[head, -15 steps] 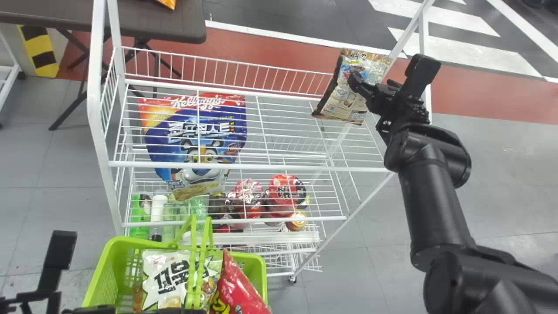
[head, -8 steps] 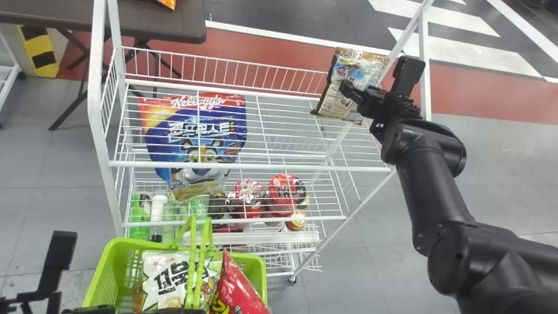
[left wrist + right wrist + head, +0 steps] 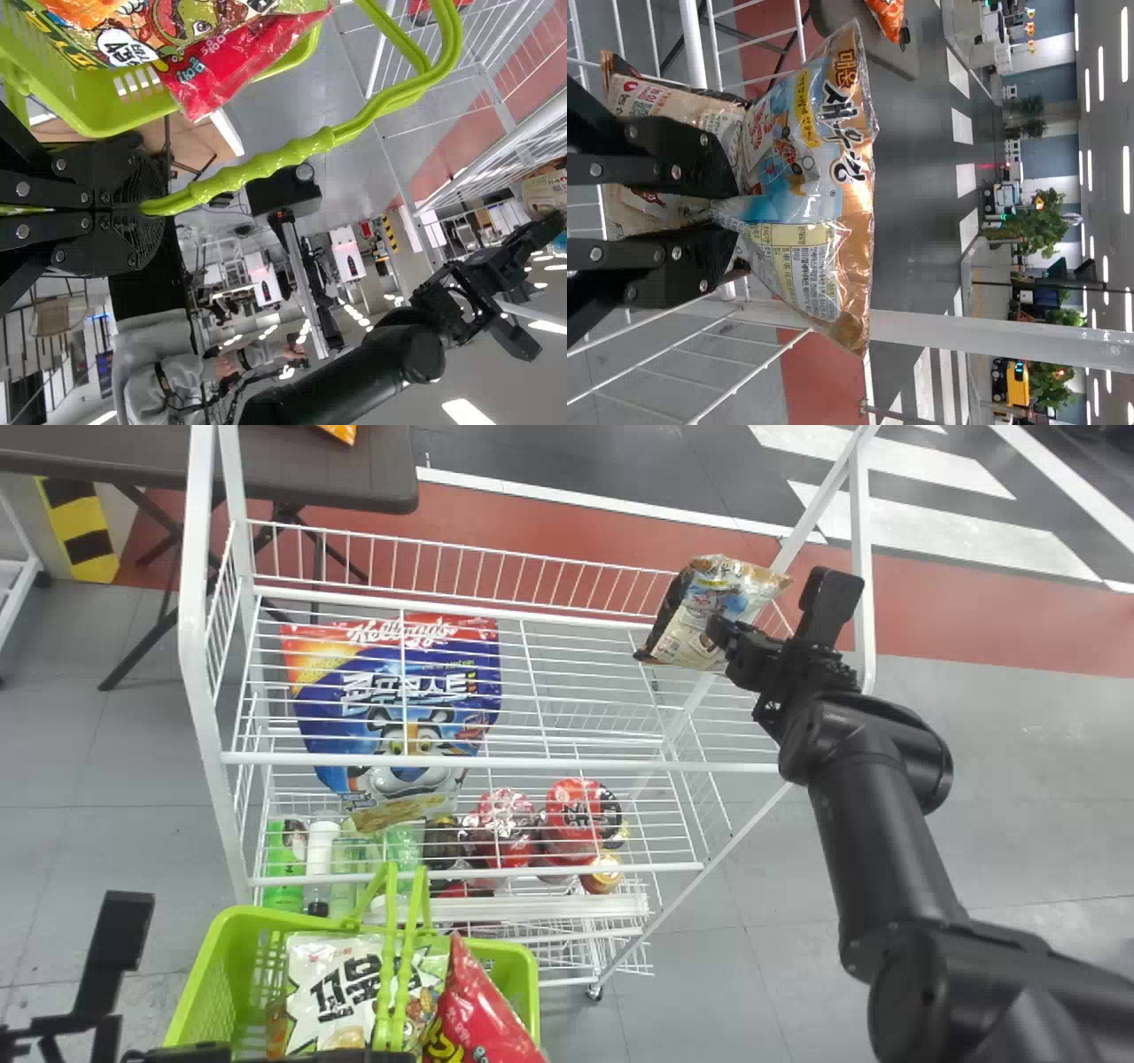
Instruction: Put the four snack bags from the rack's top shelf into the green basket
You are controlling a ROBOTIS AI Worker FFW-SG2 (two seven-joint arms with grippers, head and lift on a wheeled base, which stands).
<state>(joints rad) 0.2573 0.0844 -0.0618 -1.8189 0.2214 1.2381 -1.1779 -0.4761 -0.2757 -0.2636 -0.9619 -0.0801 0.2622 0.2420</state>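
Green plastic basket (image 3: 199,992) stands by the rack's near left corner, its handles (image 3: 266,164) clasped by the left fingers (image 3: 133,186); a white bag (image 3: 332,992) and red bag (image 3: 487,1014) lie inside. Farther off, the right fingers (image 3: 700,168) pinch a snack bag (image 3: 709,607) at the top shelf's (image 3: 496,763) far right corner. Retrieval seems underway; next, it needs lifting over the front rail, clear of the upright handles. Beyond stands a dark table (image 3: 328,469).

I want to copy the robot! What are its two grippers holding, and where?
The right gripper pinches a snack bag near its middle. The left gripper holds the basket by its handles.
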